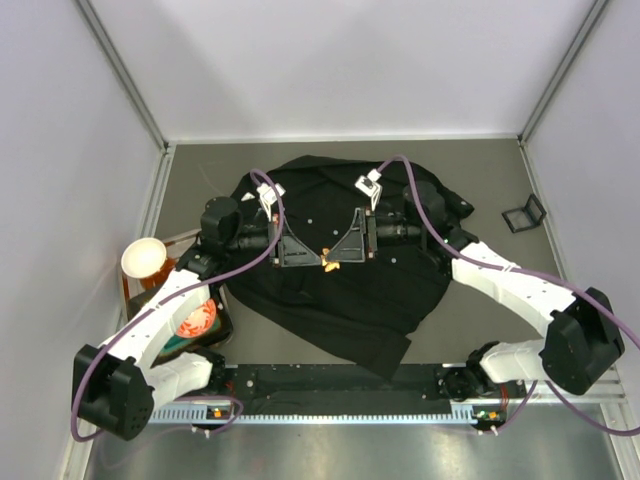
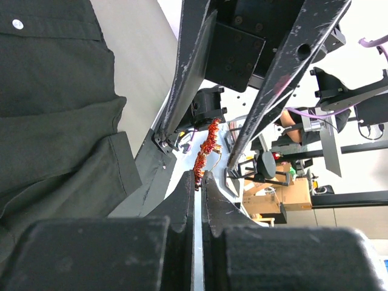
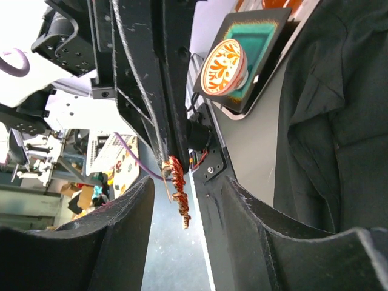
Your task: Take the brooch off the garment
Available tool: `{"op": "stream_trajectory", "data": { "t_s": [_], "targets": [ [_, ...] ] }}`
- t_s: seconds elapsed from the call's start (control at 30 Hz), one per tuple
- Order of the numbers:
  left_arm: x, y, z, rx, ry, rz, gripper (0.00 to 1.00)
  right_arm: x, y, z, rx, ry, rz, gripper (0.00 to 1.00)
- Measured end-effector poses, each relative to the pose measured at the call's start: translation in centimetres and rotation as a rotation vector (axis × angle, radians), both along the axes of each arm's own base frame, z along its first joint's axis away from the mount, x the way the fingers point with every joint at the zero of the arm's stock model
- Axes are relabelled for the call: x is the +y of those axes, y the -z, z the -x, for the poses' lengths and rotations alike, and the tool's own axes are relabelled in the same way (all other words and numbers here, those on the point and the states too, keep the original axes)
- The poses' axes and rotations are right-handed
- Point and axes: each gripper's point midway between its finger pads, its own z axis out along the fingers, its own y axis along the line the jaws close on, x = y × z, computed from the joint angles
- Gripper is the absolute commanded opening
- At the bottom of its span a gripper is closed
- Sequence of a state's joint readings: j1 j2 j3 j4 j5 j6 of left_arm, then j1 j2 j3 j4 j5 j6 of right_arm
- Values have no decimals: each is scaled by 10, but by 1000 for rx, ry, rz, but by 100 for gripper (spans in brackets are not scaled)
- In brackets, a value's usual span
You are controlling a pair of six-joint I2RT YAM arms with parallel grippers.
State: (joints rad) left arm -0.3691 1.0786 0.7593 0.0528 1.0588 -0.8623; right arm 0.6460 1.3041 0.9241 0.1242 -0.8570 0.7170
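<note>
L claw (image 2: 199,177) is pressed together on the lower end of the brooch (image 2: 207,148). In the left wrist view the red-orange leaf sticks out past the tips, pinched btwn both fingers. R claw (image 3: 187,182) faces it from the opp. side w/ jaws spread. In the right wrist view the brooch sits in the gap btwn its two fingers, touching neither as far as I can tell. From the top cam both claws meet tip to tip over the middle of the garment (image 1: 345,310), brooch right btwn them. Garment lies wrinkled on the grey table (image 1: 480,190). In both wrist views the brooch stands apart from the cloth. Orange patterned disc (image 3: 224,66) sits in a teal tray (image 3: 260,36), well apart.
</note>
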Motion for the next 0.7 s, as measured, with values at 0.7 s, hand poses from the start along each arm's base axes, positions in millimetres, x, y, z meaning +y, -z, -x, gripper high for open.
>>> {"op": "stream_trajectory", "data": {
  "t_s": [0.7],
  "targets": [
    [-1, 3, 0, 13, 8, -2, 0, 7, 0, 6, 0, -30, -3, 32]
  ]
}}
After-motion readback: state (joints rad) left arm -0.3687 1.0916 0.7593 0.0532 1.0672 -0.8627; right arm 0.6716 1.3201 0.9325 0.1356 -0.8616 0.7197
